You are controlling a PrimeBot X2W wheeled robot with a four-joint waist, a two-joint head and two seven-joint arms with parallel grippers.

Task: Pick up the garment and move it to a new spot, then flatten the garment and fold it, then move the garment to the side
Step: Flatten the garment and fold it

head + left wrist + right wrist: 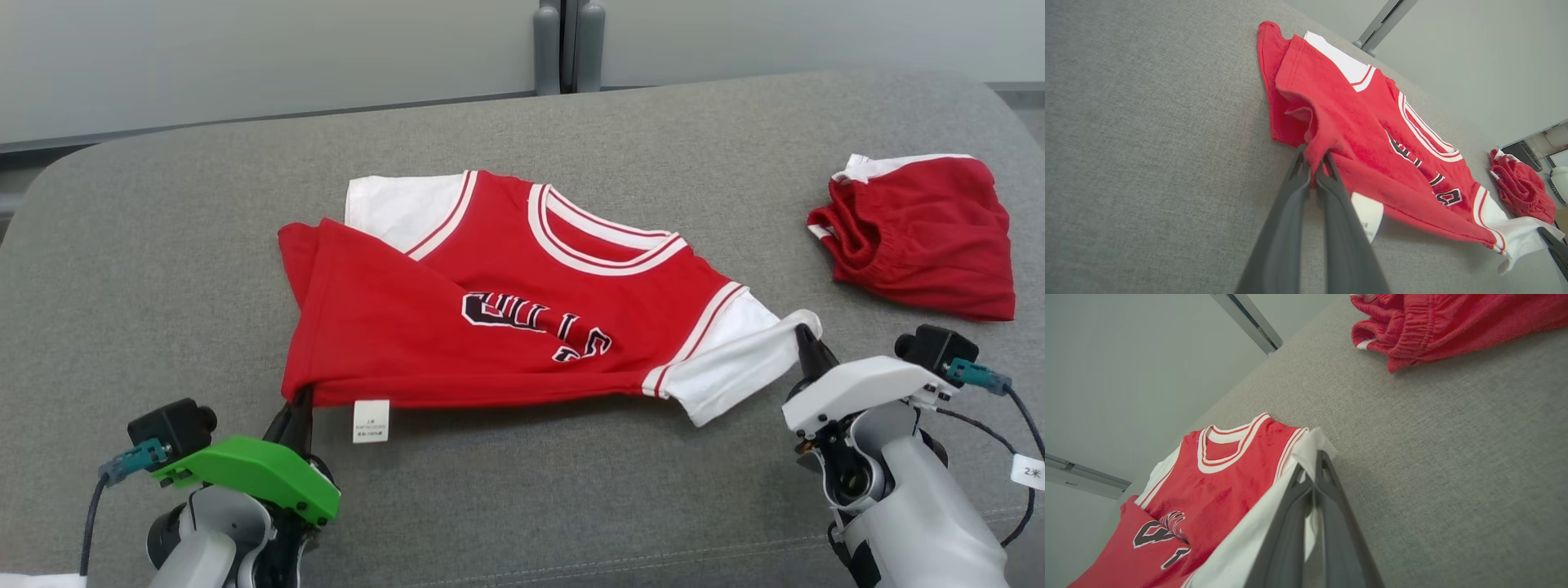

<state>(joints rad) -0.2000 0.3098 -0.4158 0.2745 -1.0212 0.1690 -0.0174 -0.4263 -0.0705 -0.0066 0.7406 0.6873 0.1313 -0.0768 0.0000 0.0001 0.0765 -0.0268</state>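
Grey fabric-covered desk (163, 269) before a pale wall (245, 57), bearing the red-and-white jersey (367, 327) at its middle, pinched at the hem by the closed left gripper (300, 402) and at one sleeve by the closed right gripper (807, 336).

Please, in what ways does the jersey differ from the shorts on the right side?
The jersey lies spread out, hem folded up; the shorts lie bunched. The left end effector grips the jersey's hem and the right end effector its white sleeve; the shorts are untouched. The jersey bears black lettering; the shorts show none. Both are red with white trim.
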